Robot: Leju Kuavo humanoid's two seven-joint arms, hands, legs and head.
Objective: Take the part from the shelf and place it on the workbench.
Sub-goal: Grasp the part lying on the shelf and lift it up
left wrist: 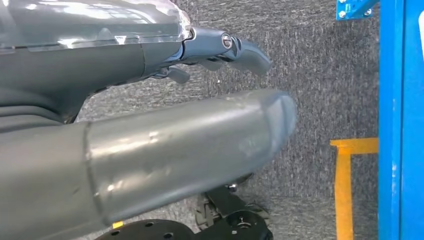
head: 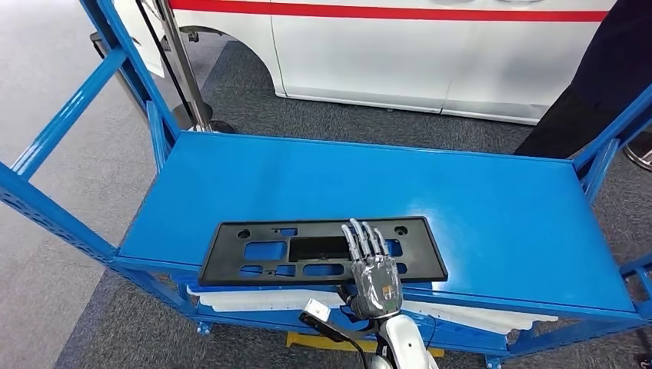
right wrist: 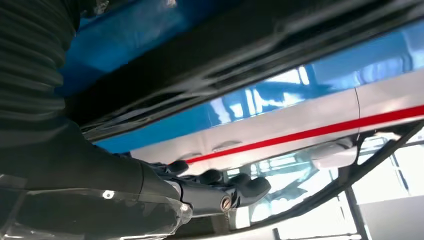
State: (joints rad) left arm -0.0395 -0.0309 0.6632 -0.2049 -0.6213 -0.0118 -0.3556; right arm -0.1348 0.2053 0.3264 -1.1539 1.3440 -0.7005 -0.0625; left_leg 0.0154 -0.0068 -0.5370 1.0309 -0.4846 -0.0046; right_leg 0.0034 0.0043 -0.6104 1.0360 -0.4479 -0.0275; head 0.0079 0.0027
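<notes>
Head view looks down on the shelf (head: 492, 207) from the near edge; right wrist skims it close; left wrist faces floor (left wrist: 310, 45).

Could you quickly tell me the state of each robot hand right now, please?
Left robot hand: open, holding nothing, hanging above the floor.
Right robot hand: fingers extended above the black part; grip cannot be told.

the shelf top (head: 492, 207) looks like painted blue metal, smooth and glossy, with soft reflections on its far side. the part (head: 254, 269) lying at its near edge is black plastic with a matt, slightly grainy look. the right hand (head: 374, 270) above the part is silvery grey with a dull metallic sheen. the left hand (left wrist: 165, 150) has a smooth grey thumb with a satin shine. the floor (head: 69, 200) is grey carpet, rough and matt.
</notes>
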